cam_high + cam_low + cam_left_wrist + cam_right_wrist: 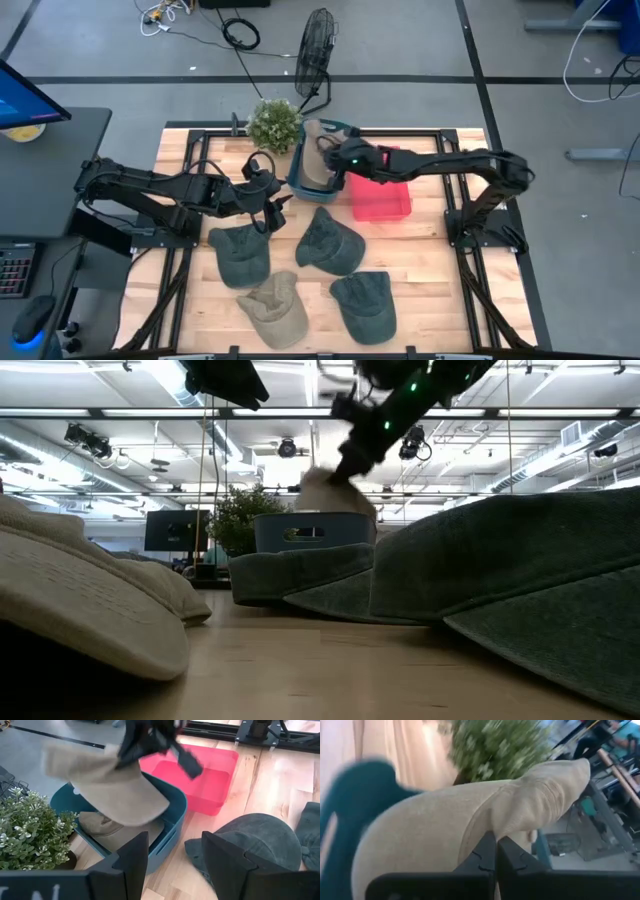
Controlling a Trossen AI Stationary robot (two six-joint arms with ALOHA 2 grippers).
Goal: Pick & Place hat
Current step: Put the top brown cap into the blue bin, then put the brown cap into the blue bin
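Observation:
My right gripper (330, 150) reaches from the table's right over the teal bin (300, 180) near the far edge and is shut on a beige hat (110, 785). A second beige hat (97, 825) lies inside that bin. My left gripper (175, 855) is open and hovers left of the bin, above the table, touching nothing. Three dark green hats (238, 255) (330, 240) (365, 305) and one beige hat (275, 310) lie flat on the wood on the near half of the table. My right gripper pinches the beige hat between its two fingers on a bunched fold of the crown cloth (502, 827). The fingers come from above, slanting from the table's right. The hat hangs below them over the teal bin's opening (325, 485), its brim spread out sideways.
A red bin (380, 195) sits right of the teal one. A potted plant (273, 122) stands at the far edge left of the bins, with a fan (315, 55) on the floor beyond. Bare wood shows at the table's right (440, 270).

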